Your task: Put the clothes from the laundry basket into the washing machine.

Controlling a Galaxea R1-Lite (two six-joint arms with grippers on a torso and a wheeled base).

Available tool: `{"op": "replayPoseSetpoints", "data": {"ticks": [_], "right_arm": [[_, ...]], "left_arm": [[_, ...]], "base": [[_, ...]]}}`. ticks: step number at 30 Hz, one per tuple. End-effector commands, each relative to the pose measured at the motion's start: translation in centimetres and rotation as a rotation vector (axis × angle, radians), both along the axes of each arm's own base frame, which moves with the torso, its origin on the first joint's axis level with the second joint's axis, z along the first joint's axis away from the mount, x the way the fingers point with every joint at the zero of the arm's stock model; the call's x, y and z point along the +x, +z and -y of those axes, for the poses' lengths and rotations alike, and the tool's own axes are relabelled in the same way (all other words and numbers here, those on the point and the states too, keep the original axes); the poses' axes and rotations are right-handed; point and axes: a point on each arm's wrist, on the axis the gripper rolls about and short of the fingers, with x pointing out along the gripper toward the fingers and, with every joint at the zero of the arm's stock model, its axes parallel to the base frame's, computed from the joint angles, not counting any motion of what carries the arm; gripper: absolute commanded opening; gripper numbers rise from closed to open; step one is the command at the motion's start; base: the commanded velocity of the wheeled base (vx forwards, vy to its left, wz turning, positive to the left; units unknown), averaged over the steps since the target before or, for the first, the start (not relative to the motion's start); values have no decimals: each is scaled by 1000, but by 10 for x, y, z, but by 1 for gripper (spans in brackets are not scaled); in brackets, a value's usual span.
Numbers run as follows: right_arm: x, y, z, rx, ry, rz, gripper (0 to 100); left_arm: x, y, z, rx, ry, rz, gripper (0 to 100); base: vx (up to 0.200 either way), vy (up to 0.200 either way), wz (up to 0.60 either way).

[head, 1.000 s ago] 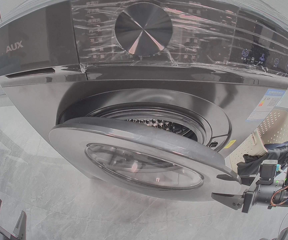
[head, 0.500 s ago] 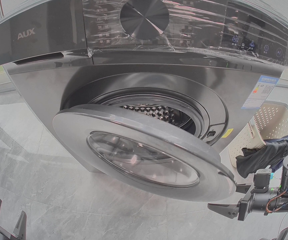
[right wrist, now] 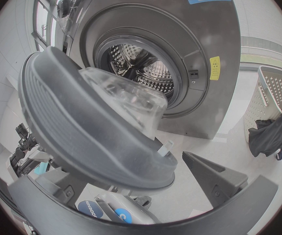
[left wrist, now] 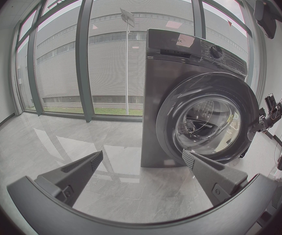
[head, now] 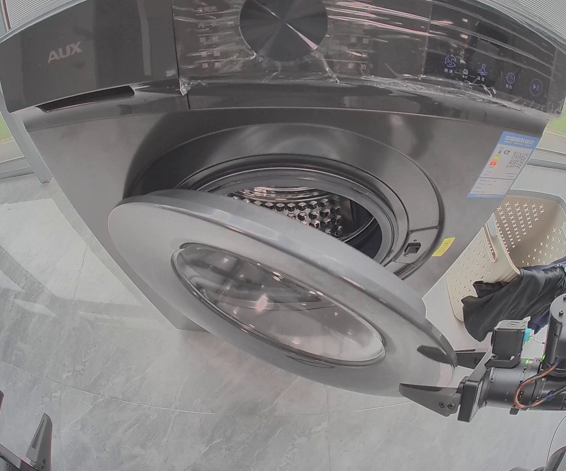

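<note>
Dark grey steel washing machine (head: 87,158) stands with its round door (head: 276,296) swung open and the perforated drum (head: 309,210) showing. The right gripper (head: 435,374) has its fingers spread, straddling the door's free edge; whether they touch it is hard to tell. The left gripper (head: 11,426) sits low, fingers apart. Black clothes (head: 512,299) hang over the rim of the cream laundry basket (head: 525,230) beside the machine.

A dark grey front-loading washing machine (head: 87,165) stands with its round, glass-windowed door (head: 276,296) swung open. Just right of it, dark clothes (head: 512,299) drape over the rim of a cream perforated plastic laundry basket (head: 531,230).
</note>
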Motion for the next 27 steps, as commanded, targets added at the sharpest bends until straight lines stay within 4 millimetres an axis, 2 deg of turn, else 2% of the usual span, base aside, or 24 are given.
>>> {"op": "replayPoseSetpoints", "data": {"ticks": [1, 8, 12, 15, 22, 27], "right_arm": [[1, -12, -9, -20, 33, -36, 100], [-9, -16, -10, -7, 55, -55, 100], [-8, -16, -10, -5, 49, -53, 100], [-6, -16, -11, -7, 46, -53, 100], [-2, -12, -18, 11, 51, -28, 100], [-2, -18, -24, 9, 72, -34, 100]], "left_arm": [[0, -5, 0, -1, 1, 1, 100], [0, -5, 0, -1, 1, 1, 100], [0, -5, 0, -1, 1, 1, 100], [0, -5, 0, -2, 1, 1, 100], [0, -5, 0, -2, 1, 1, 100], [0, -5, 0, -2, 1, 1, 100]], "base": [[0, 0, 0], [0, 0, 0], [0, 0, 0], [-200, 0, 0], [0, 0, 0], [0, 0, 0]]}}
